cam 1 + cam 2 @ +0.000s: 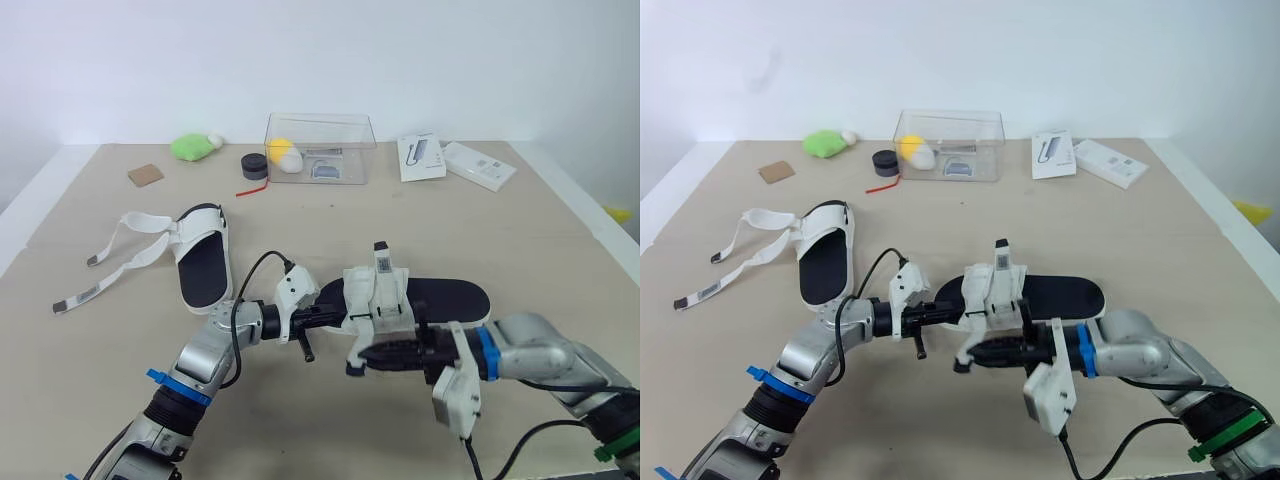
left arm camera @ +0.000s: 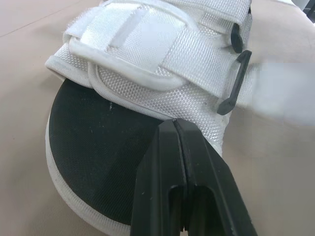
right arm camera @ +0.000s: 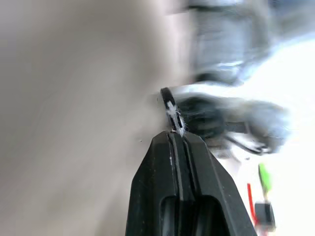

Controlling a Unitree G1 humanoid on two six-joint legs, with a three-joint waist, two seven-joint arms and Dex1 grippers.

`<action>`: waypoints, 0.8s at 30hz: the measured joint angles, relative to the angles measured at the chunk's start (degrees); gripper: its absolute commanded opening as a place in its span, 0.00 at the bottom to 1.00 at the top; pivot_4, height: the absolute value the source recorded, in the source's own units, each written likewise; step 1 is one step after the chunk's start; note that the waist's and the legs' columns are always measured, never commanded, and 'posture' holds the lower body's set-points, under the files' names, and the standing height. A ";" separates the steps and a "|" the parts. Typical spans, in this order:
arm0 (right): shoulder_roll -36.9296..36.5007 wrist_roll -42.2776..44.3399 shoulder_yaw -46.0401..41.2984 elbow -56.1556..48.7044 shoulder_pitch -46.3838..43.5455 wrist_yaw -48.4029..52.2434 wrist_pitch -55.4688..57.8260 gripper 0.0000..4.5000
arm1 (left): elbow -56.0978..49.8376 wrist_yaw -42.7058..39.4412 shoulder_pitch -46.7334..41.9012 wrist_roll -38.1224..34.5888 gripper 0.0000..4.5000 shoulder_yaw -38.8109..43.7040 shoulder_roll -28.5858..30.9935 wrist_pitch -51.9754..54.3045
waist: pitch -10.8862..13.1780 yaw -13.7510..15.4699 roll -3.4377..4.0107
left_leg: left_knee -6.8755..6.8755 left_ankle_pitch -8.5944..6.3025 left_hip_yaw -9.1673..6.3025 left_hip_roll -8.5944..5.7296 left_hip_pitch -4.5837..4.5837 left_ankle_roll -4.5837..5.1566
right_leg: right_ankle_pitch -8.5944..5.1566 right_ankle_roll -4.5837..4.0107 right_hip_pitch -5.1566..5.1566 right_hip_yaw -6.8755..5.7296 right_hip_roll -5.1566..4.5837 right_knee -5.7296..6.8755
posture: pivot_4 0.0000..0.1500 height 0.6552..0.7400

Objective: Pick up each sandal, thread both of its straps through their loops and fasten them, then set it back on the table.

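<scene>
Both arms bent inward, left pincer (image 1: 336, 313) and right pincer (image 1: 364, 357) closed, tips facing each other

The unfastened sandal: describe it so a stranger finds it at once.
On the beige table, look on the robot's left half, short of the clear plastic box. The white sandal lies there; unlike the other sandal at the centre, its two straps trail loose across the table.

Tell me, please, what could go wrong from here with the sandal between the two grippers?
1. The right gripper pinches only a thin sliver of what looks like a strap end at its very tips, so a pull may slip it free.
2. The left gripper is shut with its tips merely against the toe upper of the sandal, not clearly gripping it, so the sandal may slide on the table.
</scene>
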 measured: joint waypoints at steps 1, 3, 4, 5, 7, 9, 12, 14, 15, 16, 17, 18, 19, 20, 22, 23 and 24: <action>-0.31 5.06 -0.04 -2.04 -0.93 0.55 7.52 0.01 | 0.05 0.00 -0.02 0.00 0.00 0.02 -0.04 -0.02 | 0.02 0.00 -0.01 | 0.00 0.00 0.00 0.01 0.00 0.00 | 0.01 0.00 -0.01 -0.01 -0.01 0.00 | 1.00 1.00; -0.28 14.21 -0.75 -4.68 -3.86 0.94 22.37 0.01 | 0.25 -0.12 -0.23 0.00 0.00 0.01 -0.07 -0.02 | 0.02 0.05 -0.02 | 0.00 0.00 0.01 0.03 -0.04 0.00 | 0.02 -0.02 -0.05 -0.05 -0.04 -0.01 | 1.00 1.00; 0.20 17.53 -1.31 -5.35 -5.12 0.96 28.44 0.01 | 0.24 -0.30 -0.25 0.00 0.00 0.02 -0.09 -0.03 | 0.02 0.07 -0.02 | 0.00 0.00 0.00 0.03 -0.10 0.00 | 0.00 -0.03 -0.09 -0.06 -0.05 -0.02 | 1.00 1.00; 0.90 19.81 -1.83 -5.45 -6.32 0.88 33.24 0.01 | 0.25 -0.44 -0.27 -0.01 0.00 0.03 -0.09 -0.04 | 0.02 0.08 -0.01 | 0.00 0.00 0.00 0.03 -0.14 0.00 | -0.01 -0.03 -0.13 -0.07 -0.05 -0.02 | 1.00 1.00; 2.60 23.42 -3.05 -5.45 -8.85 0.25 42.70 0.01 | 0.24 -0.68 -0.37 -0.01 0.00 0.02 -0.18 -0.08 | 0.01 0.15 0.00 | 0.00 0.00 -0.02 0.01 -0.36 0.00 | -0.01 -0.03 -0.31 -0.10 -0.08 -0.02 | 1.00 1.00; 5.20 25.37 -4.37 -5.01 -11.12 -0.67 51.37 0.01 | 0.24 -1.04 -0.50 -0.02 0.00 0.10 -0.21 -0.20 | 0.00 0.17 0.02 | 0.04 0.00 -0.03 0.00 -0.64 0.00 | 0.02 0.00 -0.53 -0.12 -0.08 -0.02 | 1.00 1.00; 7.56 25.66 -5.24 -3.87 -13.06 -1.80 57.69 0.01 | 0.28 -1.11 -0.49 -0.02 0.00 0.14 -0.25 -0.26 | 0.00 0.13 0.02 | 0.07 0.00 -0.07 -0.06 -0.70 0.00 | 0.05 0.02 -0.54 -0.13 -0.08 -0.03 | 1.00 1.00; 9.03 25.00 -5.94 -2.52 -13.66 -2.82 60.73 0.01 | 0.40 -1.02 -0.44 -0.01 0.00 0.09 -0.42 -0.52 | 0.00 0.16 0.02 | 0.11 0.00 -0.09 -0.09 -0.75 0.00 | 0.06 0.06 -0.55 -0.14 -0.11 -0.04 | 1.00 1.00; 9.21 24.84 -6.23 -2.22 -13.71 -2.96 61.52 0.01 | 0.39 -1.02 -0.42 -0.01 0.00 0.07 -0.45 -0.55 | 0.00 0.15 0.03 | 0.11 0.00 -0.08 -0.11 -0.76 0.00 | 0.06 0.07 -0.56 -0.13 -0.12 -0.04 | 1.00 1.00; 10.23 23.81 -6.82 -1.36 -14.27 -3.37 63.25 0.01 | 0.39 -1.04 -0.41 -0.01 0.00 0.13 -0.36 -0.56 | 0.00 0.08 0.02 | 0.11 0.00 -0.05 -0.10 -0.75 0.00 | 0.06 0.09 -0.56 -0.12 -0.11 -0.04 | 1.00 1.00; 11.10 23.10 -6.85 -0.30 -14.97 -4.10 64.71 0.01 | 0.39 -0.94 -0.40 0.01 0.00 0.15 -0.37 -0.57 | 0.00 0.07 0.03 | 0.11 0.00 -0.05 -0.11 -0.75 0.00 | 0.07 0.11 -0.57 -0.11 -0.11 -0.04 | 1.00 1.00; 11.77 22.57 -6.90 0.61 -15.37 -4.54 65.71 0.01 | 0.39 -0.77 -0.40 0.02 0.00 0.12 -0.41 -0.57 | 0.00 0.06 0.02 | 0.13 0.00 -0.06 -0.10 -0.75 0.01 | 0.08 0.12 -0.56 -0.12 -0.10 -0.04 | 1.00 1.00; 12.64 22.02 -7.07 1.42 -15.65 -5.00 66.85 0.01 | 0.39 -0.67 -0.35 0.02 0.00 0.13 -0.42 -0.58 | 0.00 0.07 0.02 | 0.14 0.01 -0.07 -0.10 -0.76 0.02 | 0.09 0.12 -0.56 -0.13 -0.10 -0.04 | 1.00 1.00; 13.34 21.14 -7.41 2.26 -15.70 -5.18 67.69 0.01 | 0.39 -0.62 -0.35 0.02 0.00 0.12 -0.44 -0.59 | 0.00 0.07 0.03 | 0.15 0.01 -0.08 -0.10 -0.76 0.02 | 0.09 0.12 -0.56 -0.13 -0.09 -0.04 | 1.00 1.00; 13.88 19.74 -7.60 3.28 -15.71 -5.25 68.23 0.01 | 0.38 -0.61 -0.35 0.02 0.00 0.12 -0.44 -0.60 | 0.00 0.07 0.03 | 0.15 0.01 -0.07 -0.10 -0.76 0.02 | 0.10 0.14 -0.57 -0.12 -0.08 -0.04 | 1.00 1.00; 14.25 18.58 -7.68 4.13 -15.71 -5.25 68.29 0.01 | 0.39 -0.55 -0.35 0.02 0.00 0.11 -0.47 -0.60 | 0.00 0.06 0.03 | 0.15 0.01 -0.07 -0.10 -0.76 0.02 | 0.11 0.15 -0.56 -0.12 -0.07 -0.04 | 1.00 1.00; 14.67 17.50 -7.68 4.98 -15.71 -5.24 68.29 0.01 | 0.40 -0.48 -0.35 0.02 0.00 0.10 -0.48 -0.60 | 0.00 0.06 0.03 | 0.17 0.01 -0.06 -0.10 -0.76 0.02 | 0.12 0.17 -0.56 -0.12 -0.07 -0.04 | 1.00 1.00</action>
